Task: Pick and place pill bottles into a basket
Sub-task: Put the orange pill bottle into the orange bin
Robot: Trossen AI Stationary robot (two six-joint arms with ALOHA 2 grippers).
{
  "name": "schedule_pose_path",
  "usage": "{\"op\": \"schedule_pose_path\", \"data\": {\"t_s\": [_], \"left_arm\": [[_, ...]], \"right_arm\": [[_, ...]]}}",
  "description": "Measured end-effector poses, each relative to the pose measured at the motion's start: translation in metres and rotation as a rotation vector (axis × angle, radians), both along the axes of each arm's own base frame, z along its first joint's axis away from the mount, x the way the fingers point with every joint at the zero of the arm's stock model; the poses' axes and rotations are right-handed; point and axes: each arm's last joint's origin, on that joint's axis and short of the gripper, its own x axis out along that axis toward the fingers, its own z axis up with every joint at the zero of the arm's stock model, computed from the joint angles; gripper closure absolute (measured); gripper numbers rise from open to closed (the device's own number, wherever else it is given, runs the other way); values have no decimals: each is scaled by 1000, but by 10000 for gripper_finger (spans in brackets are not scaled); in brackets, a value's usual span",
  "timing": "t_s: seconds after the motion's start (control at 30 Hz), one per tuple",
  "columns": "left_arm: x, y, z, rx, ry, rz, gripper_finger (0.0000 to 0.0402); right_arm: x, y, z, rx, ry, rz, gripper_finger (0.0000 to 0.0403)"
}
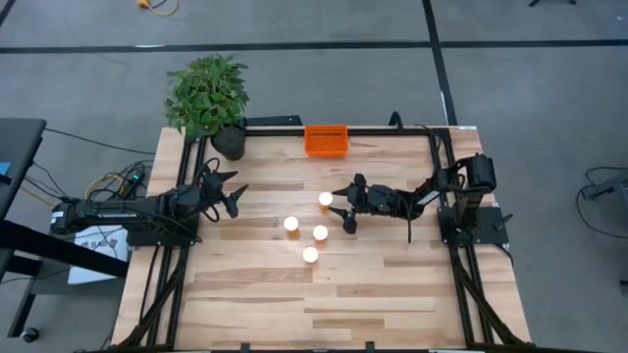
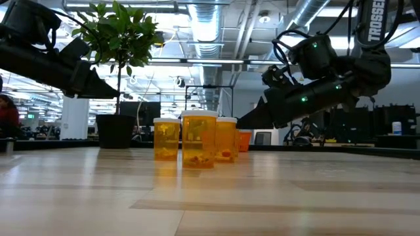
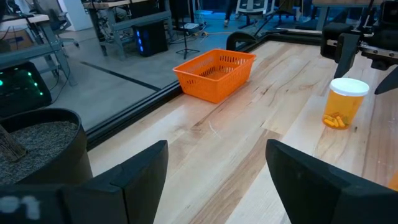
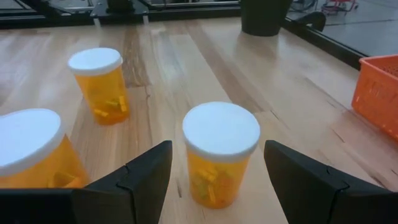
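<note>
Four pill bottles with white caps and orange bodies stand upright on their bases mid-table: one (image 1: 325, 199) farthest, and three others (image 1: 291, 224), (image 1: 320, 232), (image 1: 310, 255). The orange basket (image 1: 326, 140) sits at the far edge. My right gripper (image 1: 342, 209) is open and empty; in the right wrist view (image 4: 217, 149) its fingers stand just short of the farthest bottle (image 4: 221, 152), one on each side, apart from it. My left gripper (image 1: 238, 199) is open and empty left of the bottles; the left wrist view (image 3: 216, 149) shows it facing the basket (image 3: 214, 73).
A potted plant in a dark pot (image 1: 229, 142) stands at the far left corner, left of the basket. A black frame rail (image 1: 392, 130) runs along the table's far edge and sides. Bare wood lies toward the near edge (image 1: 324, 304).
</note>
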Motion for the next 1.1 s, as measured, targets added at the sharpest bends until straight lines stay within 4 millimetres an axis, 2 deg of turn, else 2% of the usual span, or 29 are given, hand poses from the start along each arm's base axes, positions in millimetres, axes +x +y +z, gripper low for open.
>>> {"op": "schedule_pose_path", "data": {"t_s": [0.37, 1.1], "left_arm": [[0, 0, 0, 0, 0, 0, 139], [0, 0, 0, 0, 0, 0, 139]], "right_arm": [[12, -6, 4, -32, 47, 41, 152], [25, -9, 8, -62, 96, 56, 152]]}}
